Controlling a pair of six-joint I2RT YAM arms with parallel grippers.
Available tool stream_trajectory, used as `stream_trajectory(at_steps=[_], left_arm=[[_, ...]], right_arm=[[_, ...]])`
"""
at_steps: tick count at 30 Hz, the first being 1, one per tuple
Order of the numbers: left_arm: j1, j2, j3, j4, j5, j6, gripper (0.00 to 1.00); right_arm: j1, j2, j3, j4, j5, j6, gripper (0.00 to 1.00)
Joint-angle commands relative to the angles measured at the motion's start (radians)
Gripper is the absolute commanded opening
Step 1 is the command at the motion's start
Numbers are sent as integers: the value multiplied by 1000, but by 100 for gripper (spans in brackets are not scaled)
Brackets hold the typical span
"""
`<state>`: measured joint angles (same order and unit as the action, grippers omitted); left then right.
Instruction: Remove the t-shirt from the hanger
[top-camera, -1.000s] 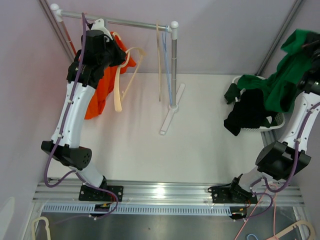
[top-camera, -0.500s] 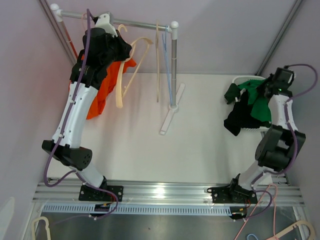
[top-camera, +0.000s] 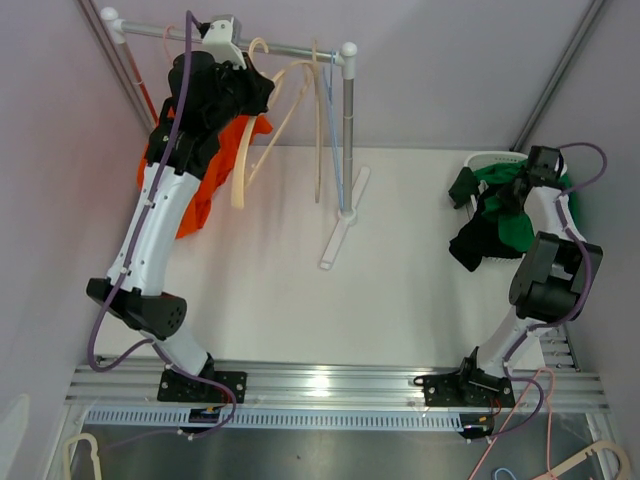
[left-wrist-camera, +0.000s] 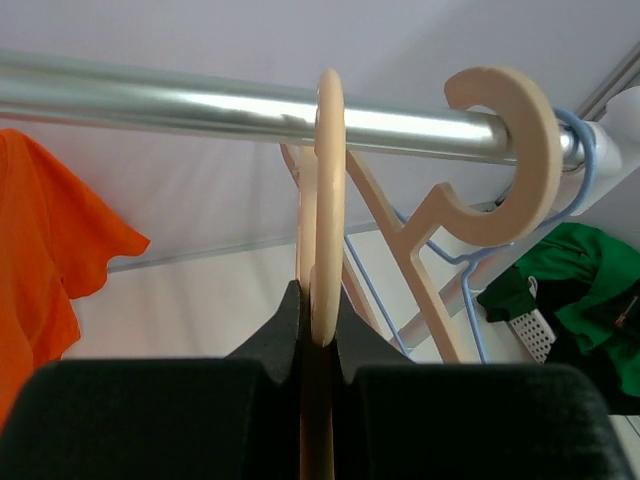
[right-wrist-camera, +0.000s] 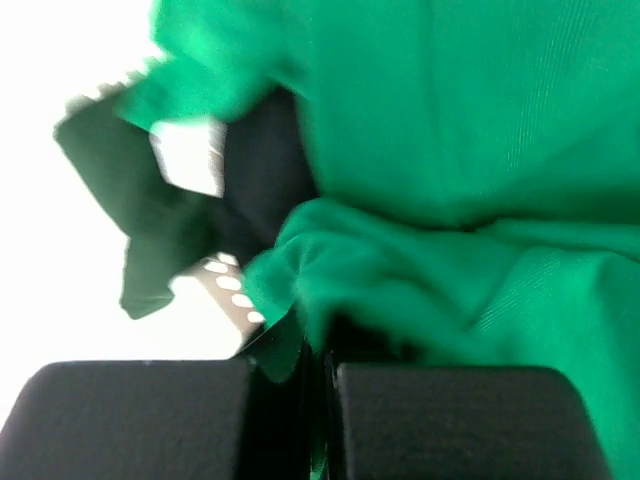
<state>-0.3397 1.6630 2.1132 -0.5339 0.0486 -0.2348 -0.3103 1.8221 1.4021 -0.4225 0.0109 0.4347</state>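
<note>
Your left pincer (left-wrist-camera: 318, 300) is up at the metal rail (left-wrist-camera: 150, 100). It is squeezed tight on the hook of a bare tan hanger (left-wrist-camera: 329, 190). The hook pokes straight up out of the pincer and reaches the rail, right above the fingers. You cannot tell if the hook rests on the rail or only touches it.

Just to the right of the pincer, a second tan hanger (left-wrist-camera: 540, 130) hooks over the rail. A thin blue hanger (left-wrist-camera: 588, 160) sits close beside it. To the left of the pincer and lower down hangs an orange t-shirt (left-wrist-camera: 40, 260), apart from the fingers.

Your right pincer (right-wrist-camera: 320, 375) is far off on the other side of the bench (top-camera: 380, 300), low over a white basket (top-camera: 497, 158). Its fingers are pressed together with a fold of the green t-shirt (right-wrist-camera: 450, 150) caught between them. Most of the green t-shirt spreads out in front of this pincer and to its right, down in the basket.

A black cloth (top-camera: 480, 240) lies next to the green one. It hangs over the basket's side toward the middle of the bench.
</note>
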Motion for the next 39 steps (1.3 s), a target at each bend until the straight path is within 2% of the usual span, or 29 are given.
stream_trajectory(at_steps=[1, 2, 5, 6, 7, 10, 11, 12, 15, 22, 33, 36, 37, 39], left_arm=[[-27, 10, 73, 61, 2, 34, 1], [-31, 14, 79, 72, -1, 38, 1], [-50, 36, 93, 87, 10, 58, 1], [-56, 47, 115, 84, 2, 63, 1], [-65, 56, 142, 69, -3, 68, 1], [-76, 95, 189, 54, -15, 80, 1], [-78, 101, 194, 55, -16, 83, 1], [-78, 107, 195, 58, -19, 86, 1], [-79, 121, 217, 60, -26, 94, 1], [-79, 173, 260, 58, -44, 132, 1], [-81, 201, 225, 72, 57, 193, 1], [-81, 186, 200, 49, 123, 204, 12], [-81, 179, 199, 43, 122, 195, 20], [-81, 149, 191, 35, 128, 190, 29]], right_arm=[[40, -119, 121, -51, 138, -34, 0], [51, -133, 130, -56, 162, -42, 0], [48, -112, 201, -102, 172, -56, 18], [48, -84, 225, -140, 176, -59, 35], [47, -70, 262, -156, 178, -68, 39], [45, -67, 264, -153, 184, -62, 44], [46, -73, 259, -148, 190, -60, 49], [45, -82, 259, -142, 195, -59, 67], [51, -86, 285, -154, 215, -63, 91], [48, -113, 345, -174, 213, -88, 95], [50, -334, 321, -147, 132, -88, 96], [48, -378, 327, -141, 116, -80, 99], [50, -386, 328, -137, 113, -80, 99], [50, -395, 339, -134, 100, -77, 99]])
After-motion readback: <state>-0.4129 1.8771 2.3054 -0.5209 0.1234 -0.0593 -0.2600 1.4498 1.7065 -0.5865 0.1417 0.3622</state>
